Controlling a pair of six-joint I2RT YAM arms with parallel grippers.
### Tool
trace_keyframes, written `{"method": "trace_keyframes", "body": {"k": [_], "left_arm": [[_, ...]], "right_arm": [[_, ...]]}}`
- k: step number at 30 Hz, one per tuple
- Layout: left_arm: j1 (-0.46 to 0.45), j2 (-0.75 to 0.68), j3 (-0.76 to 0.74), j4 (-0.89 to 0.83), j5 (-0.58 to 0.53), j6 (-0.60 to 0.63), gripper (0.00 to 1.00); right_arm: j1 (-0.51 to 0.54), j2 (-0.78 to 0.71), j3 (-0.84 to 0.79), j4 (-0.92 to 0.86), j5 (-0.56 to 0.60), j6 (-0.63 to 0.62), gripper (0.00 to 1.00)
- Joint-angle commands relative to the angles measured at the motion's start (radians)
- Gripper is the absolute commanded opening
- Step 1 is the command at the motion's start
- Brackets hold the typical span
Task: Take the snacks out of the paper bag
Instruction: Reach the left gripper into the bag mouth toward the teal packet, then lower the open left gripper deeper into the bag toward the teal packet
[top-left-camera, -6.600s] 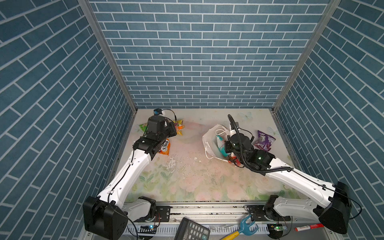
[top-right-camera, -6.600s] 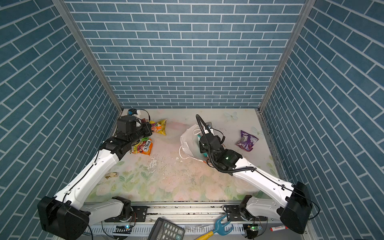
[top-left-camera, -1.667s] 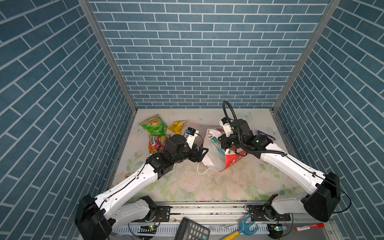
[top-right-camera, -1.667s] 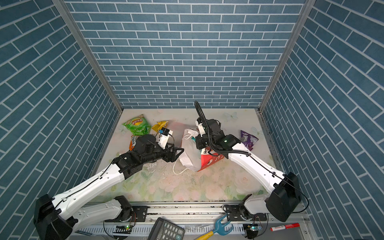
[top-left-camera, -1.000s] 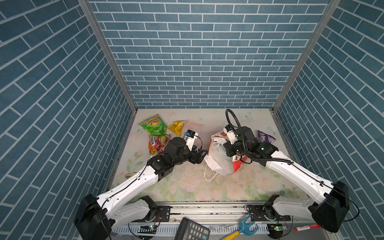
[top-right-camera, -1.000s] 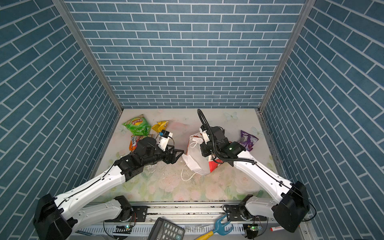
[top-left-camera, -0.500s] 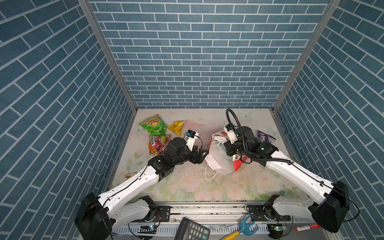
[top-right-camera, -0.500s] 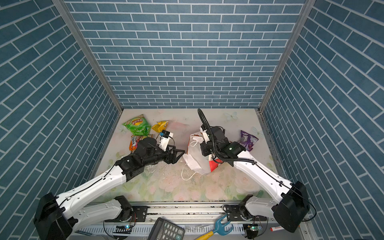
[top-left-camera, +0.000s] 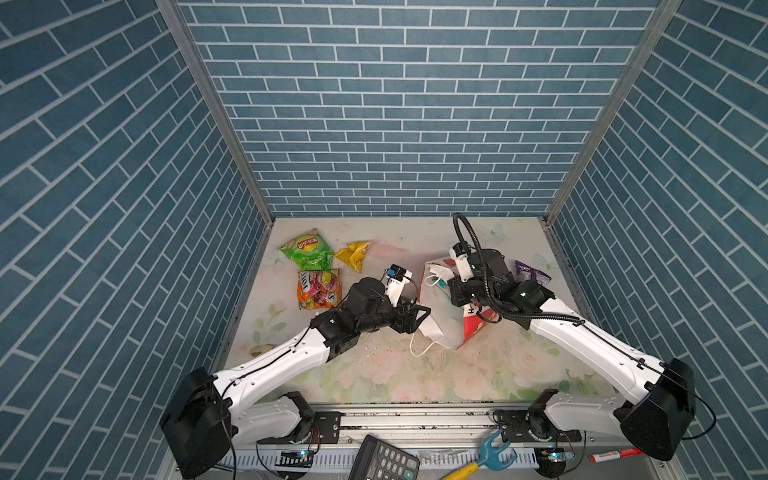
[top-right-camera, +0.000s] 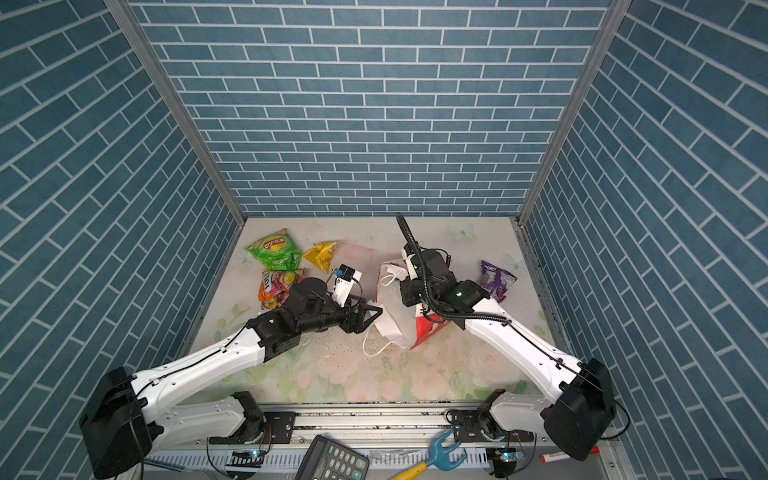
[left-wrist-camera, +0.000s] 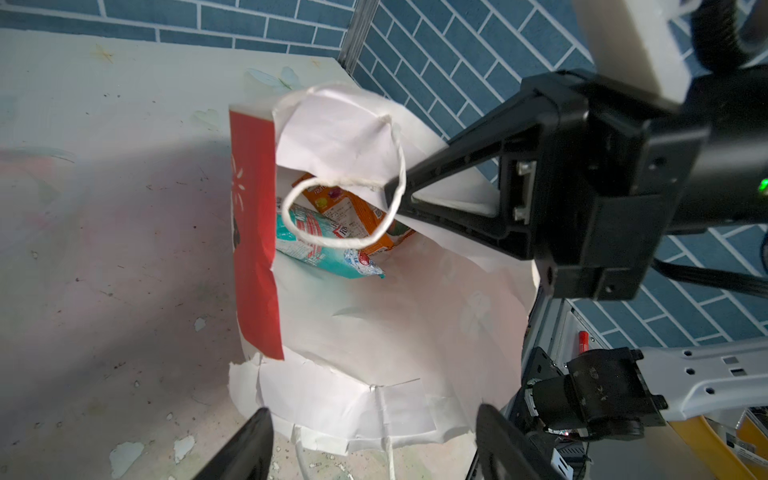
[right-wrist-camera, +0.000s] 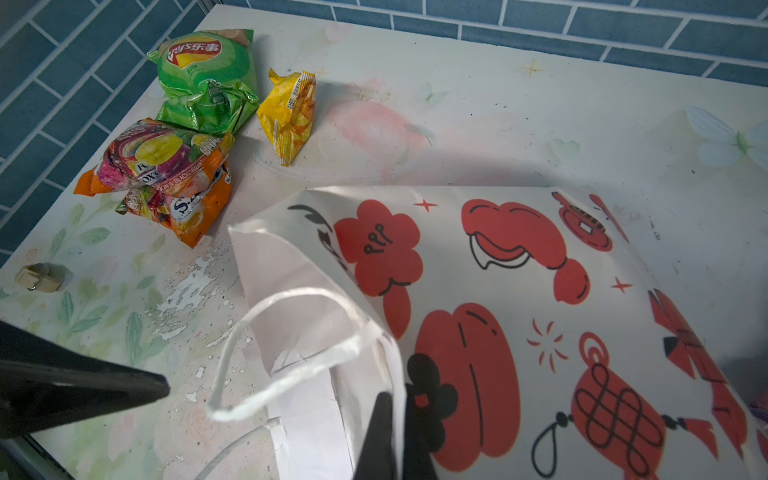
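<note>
Lying on its side on the desk (top-left-camera: 415, 374), the paper bag (top-left-camera: 440, 324) has its long axis running roughly across, mouth turned toward the left arm and base tucked under the right arm. One red side panel faces the front edge.

Look at the right tool (right-wrist-camera: 395, 399): pinched tight on the bag's upper rim, paper caught between its fingers, holding the mouth up and open. A cord handle (left-wrist-camera: 332, 241) loops loose across the opening.

The left tool (top-left-camera: 417, 318) is right at the mouth, fingers spread wide, nothing in them. From its wrist view they straddle the bag's lower lip; whether they touch the paper, I cannot tell.

Deep inside, toward the base, lie a teal-and-white packet (left-wrist-camera: 320, 245) and, partly over it, an orange packet (left-wrist-camera: 353, 208).

Out on the desk, at the back left, sits the green chips packet (top-left-camera: 307, 251) with the yellow packet (top-left-camera: 353, 255) just beside it. Nearer the front from those, two orange-edged candy packets (right-wrist-camera: 166, 174) lie one overlapping the other. The purple packet (top-left-camera: 530, 274) rests alone at the far right, beyond the right arm.
</note>
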Motion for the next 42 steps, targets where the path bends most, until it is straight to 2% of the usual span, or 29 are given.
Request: {"method": "trace_keyframes", "body": {"k": [1, 18, 35, 42], "left_arm": [[-0.007, 0.026, 0.003, 0.07, 0.042, -0.027, 0.77], [-0.012, 0.137, 0.041, 0.169, 0.078, -0.04, 0.78], [-0.011, 0.339, 0.118, 0.285, 0.095, -0.067, 0.78], [-0.012, 0.386, 0.147, 0.264, 0.083, -0.036, 0.81]], "right_arm": [[0.0, 0.007, 0.034, -0.012, 0.033, 0.044, 0.0], [-0.001, -0.008, 0.023, 0.025, 0.03, 0.075, 0.0], [0.001, 0.015, 0.04, 0.037, 0.023, 0.082, 0.0], [0.0, 0.026, 0.062, 0.033, 0.017, 0.082, 0.0]]}}
